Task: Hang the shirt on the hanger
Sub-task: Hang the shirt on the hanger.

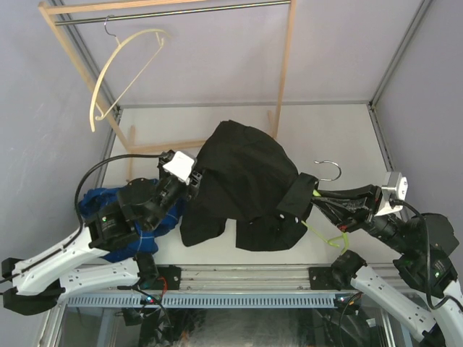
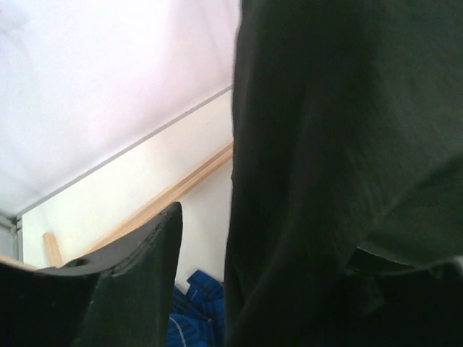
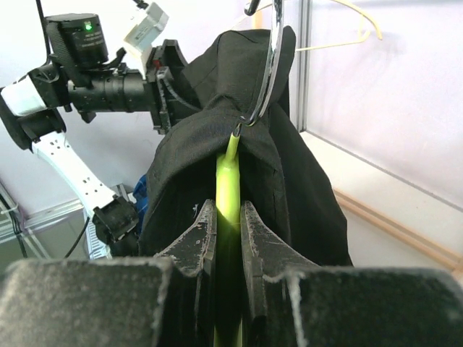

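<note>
Shirt (image 3: 195, 166) cloth is judged soft, light and limp, likely to slide. The hanger (image 3: 228, 181) stem is clamped in the narrowed right end effector (image 3: 228, 217); just beyond it the shirt is draped over the hanger. Farther out, fabric hangs ungripped between the parted jaws of the left end effector (image 1: 195, 177). A hold at the collar or shoulder seam is advised.

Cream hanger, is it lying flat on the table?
No, the cream hanger hangs by its hook from the rail.
</note>
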